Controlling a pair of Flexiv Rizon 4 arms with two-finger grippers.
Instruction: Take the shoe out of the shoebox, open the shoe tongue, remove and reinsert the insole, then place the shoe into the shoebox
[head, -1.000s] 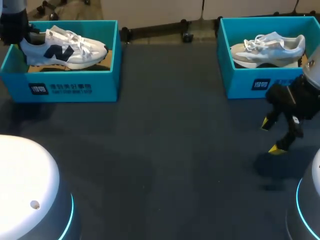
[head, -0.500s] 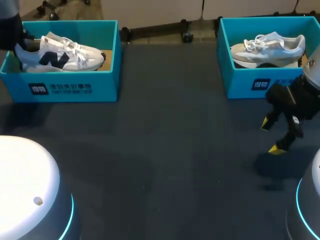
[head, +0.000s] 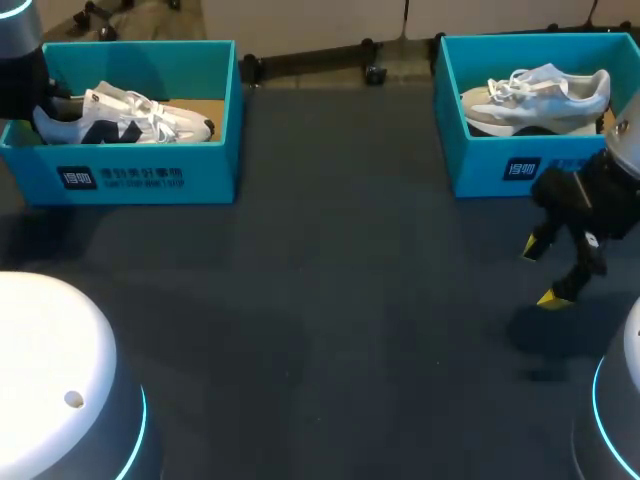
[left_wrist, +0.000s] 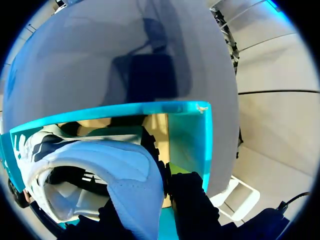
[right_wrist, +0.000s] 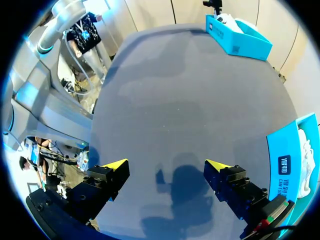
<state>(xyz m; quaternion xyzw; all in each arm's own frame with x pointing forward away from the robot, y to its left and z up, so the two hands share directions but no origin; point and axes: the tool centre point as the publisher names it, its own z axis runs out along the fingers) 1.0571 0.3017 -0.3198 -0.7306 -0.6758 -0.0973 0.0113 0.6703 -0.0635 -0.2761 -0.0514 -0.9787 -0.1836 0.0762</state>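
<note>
My left gripper (left_wrist: 152, 205) clamps the heel of the white shoe (head: 120, 118), heel collar pinched between both black fingers; the shoe sits low inside the left shoebox (head: 140, 150); the box front carries a dark label (head: 120, 178) with white print; only the left wrist view shows that grip; my right gripper (head: 541, 272) hangs spread wide above the dark table (head: 330, 300).

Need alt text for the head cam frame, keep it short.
My left arm is at the heel of a white sneaker lying inside the left teal shoebox. The right gripper, open, hangs above the dark table in front of the right shoebox, which holds a second pale sneaker.
</note>
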